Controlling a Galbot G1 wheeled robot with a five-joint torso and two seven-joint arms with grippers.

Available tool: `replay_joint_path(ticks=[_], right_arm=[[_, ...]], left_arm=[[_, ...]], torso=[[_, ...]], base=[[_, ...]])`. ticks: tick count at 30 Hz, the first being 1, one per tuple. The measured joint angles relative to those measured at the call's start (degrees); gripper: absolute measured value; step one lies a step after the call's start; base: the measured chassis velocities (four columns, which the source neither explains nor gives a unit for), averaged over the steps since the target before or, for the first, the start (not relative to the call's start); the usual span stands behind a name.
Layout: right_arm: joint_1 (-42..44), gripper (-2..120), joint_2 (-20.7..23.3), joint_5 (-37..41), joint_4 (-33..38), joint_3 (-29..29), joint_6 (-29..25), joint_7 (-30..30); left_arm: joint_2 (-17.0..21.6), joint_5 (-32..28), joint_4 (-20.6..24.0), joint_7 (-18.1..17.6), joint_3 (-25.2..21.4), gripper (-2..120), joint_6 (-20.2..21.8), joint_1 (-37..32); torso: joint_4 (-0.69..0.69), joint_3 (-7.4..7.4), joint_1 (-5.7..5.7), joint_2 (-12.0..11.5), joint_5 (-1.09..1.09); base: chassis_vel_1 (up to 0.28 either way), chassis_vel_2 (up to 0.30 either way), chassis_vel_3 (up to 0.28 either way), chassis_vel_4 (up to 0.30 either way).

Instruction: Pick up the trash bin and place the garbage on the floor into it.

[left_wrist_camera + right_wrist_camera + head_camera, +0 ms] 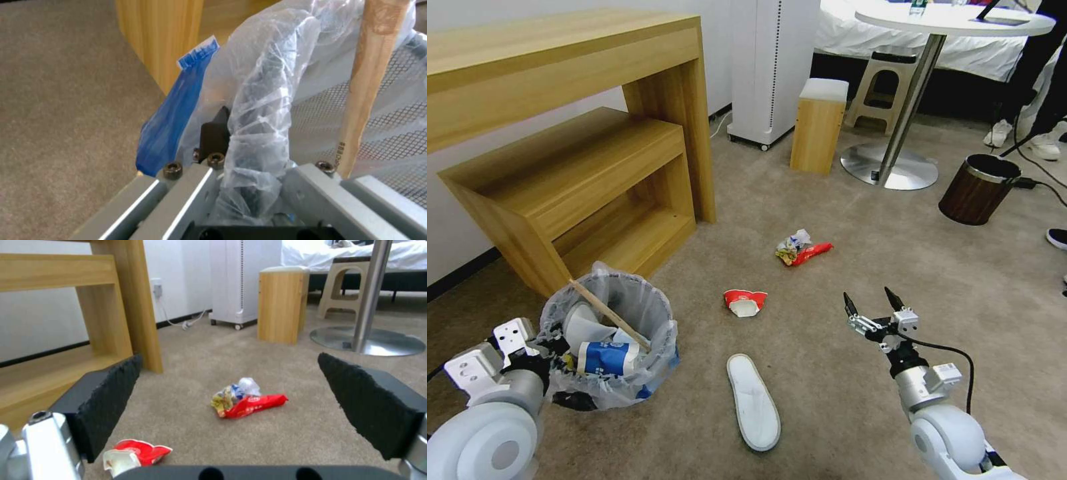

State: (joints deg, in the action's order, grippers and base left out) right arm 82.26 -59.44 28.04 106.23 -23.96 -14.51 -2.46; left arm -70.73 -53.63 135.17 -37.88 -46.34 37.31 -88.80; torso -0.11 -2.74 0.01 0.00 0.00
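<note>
Beside desk: left fingers clamp trash bin; right fingers wide, empty.

carpet beige-tan | bin under my left jaws: clear crinkly bag, blue patch low | stick pale wood | cup in bin blue-white | crushed cup red-white | wrapper red | slipper white | my jaws black

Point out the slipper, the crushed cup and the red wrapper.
slipper point(752, 401): head view, middle of its sole.
crushed cup point(745, 301): head view, red upper side.
red wrapper point(253, 405): right wrist view, middle of the red pack.
</note>
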Motion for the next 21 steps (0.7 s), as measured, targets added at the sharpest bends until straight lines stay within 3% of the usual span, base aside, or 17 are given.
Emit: replay_joint_path(ticks=[21], right_arm=[[-0.3, 100, -0.6, 0.2, -1.0, 0.9, -1.0, 0.8]], left_arm=[[-0.3, 0.7, -1.1, 0.8, 1.9, 1, -0.7, 0.7]], torso=[[0.0, 0.0, 0.0, 0.0, 0.0]], base=[[0.0, 0.0, 0.0, 0.0]])
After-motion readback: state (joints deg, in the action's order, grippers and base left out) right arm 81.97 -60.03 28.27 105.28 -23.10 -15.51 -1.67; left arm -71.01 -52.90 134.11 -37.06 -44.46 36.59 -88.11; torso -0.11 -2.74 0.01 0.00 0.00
